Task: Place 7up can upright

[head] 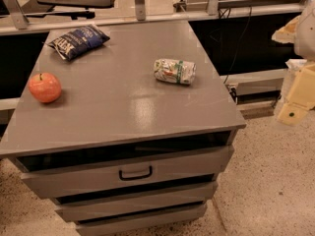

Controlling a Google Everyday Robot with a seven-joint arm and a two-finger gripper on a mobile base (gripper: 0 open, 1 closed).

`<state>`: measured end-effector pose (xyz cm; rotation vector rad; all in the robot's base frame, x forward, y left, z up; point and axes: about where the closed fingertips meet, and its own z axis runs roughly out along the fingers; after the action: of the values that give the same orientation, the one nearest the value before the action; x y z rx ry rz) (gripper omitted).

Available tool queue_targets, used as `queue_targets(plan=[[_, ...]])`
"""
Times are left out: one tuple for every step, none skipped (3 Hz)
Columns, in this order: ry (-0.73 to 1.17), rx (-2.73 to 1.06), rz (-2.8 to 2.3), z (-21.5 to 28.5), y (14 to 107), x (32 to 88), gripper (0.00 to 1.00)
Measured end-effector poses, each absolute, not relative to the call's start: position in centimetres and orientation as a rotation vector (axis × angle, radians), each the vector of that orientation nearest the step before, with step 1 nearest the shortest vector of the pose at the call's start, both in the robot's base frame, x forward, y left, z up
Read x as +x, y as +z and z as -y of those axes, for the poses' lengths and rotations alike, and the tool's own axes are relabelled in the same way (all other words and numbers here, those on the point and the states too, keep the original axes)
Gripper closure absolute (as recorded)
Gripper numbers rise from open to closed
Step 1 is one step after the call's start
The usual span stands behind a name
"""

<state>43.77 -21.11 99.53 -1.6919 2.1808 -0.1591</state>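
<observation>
Clerk: Item one, can (174, 71). Location?
Checker: On the table (123, 112), right of centre, toward the far edge. It lies on its side, with nothing touching it.
Clerk: Axis?
Checker: Long axis level, running left to right across the view, right end a shade nearer the camera. Which end is the top: cannot tell.
Clerk: Item two, gripper (297, 102).
Checker: Beyond the table's right edge, well apart from the can. How far open: fully. It has no hold on the can.
Clerk: Step in hand?
Checker: Judged as the approach, with no grasp yet made. The next move calls for a reach leftward over the can, a grip across its round body, and a quarter turn to bring the axis vertical.
Clerk: Remainder?
Checker: Bag (78, 41), far left corner. Apple (45, 87), left edge. Both well apart from the can.
</observation>
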Motion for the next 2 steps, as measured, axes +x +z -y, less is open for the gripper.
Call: queue_targets(plan=[[-0.159, -1.692, -2.181, 21.1, 99.5, 43.8, 0.0], [-0.148, -1.7, -2.127, 19.0, 97.9, 47.3, 0.0]])
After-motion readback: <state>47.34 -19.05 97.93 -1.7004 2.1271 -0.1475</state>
